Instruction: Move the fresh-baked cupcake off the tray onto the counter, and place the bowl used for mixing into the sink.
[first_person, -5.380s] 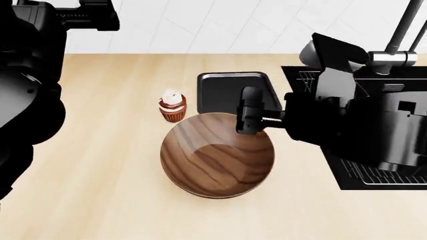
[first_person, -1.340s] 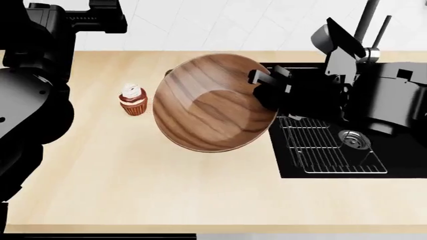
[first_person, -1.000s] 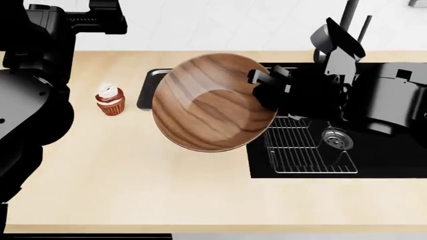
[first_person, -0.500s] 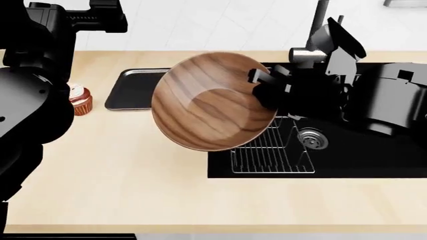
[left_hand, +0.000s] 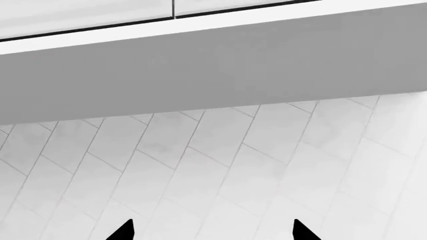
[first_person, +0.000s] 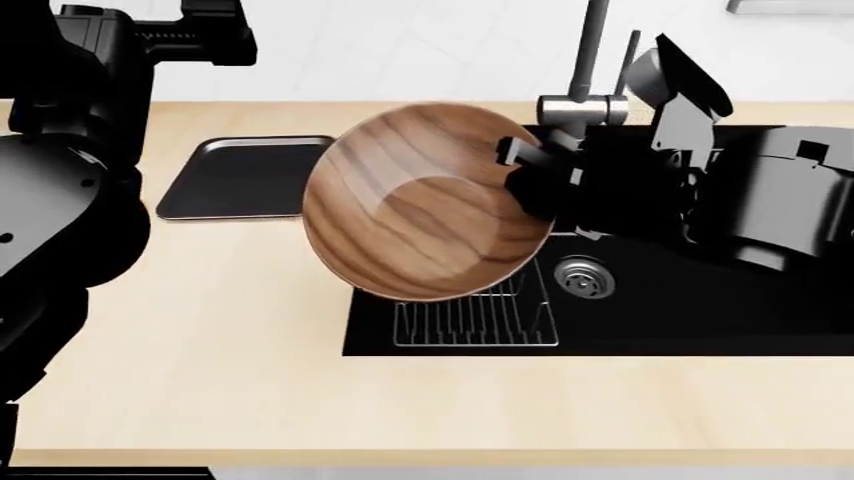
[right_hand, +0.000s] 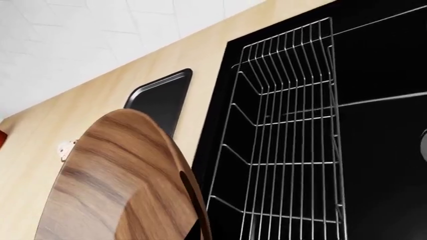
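Observation:
My right gripper (first_person: 529, 172) is shut on the rim of the large brown wooden bowl (first_person: 424, 205). It holds the bowl tilted in the air, over the left end of the black sink (first_person: 694, 320) and the counter (first_person: 240, 330) beside it. In the right wrist view the bowl (right_hand: 113, 185) fills the near side, with a dark finger (right_hand: 192, 231) on its rim. The black tray (first_person: 247, 178) lies bare on the counter behind the bowl. The cupcake is hidden behind my left arm in the head view. My left gripper (left_hand: 212, 233) is open and faces the tiled wall.
A wire dish rack (first_person: 474, 318) and a steel drain (first_person: 583, 277) sit in the sink, and the rack (right_hand: 287, 125) also fills the right wrist view. The grey faucet (first_person: 590, 60) rises behind the basin. My left arm (first_person: 60, 200) blocks the left of the head view.
The whole scene has slid left in the head view, so the held bowl now hangs over the sink's left end. The cupcake has passed behind my left arm.

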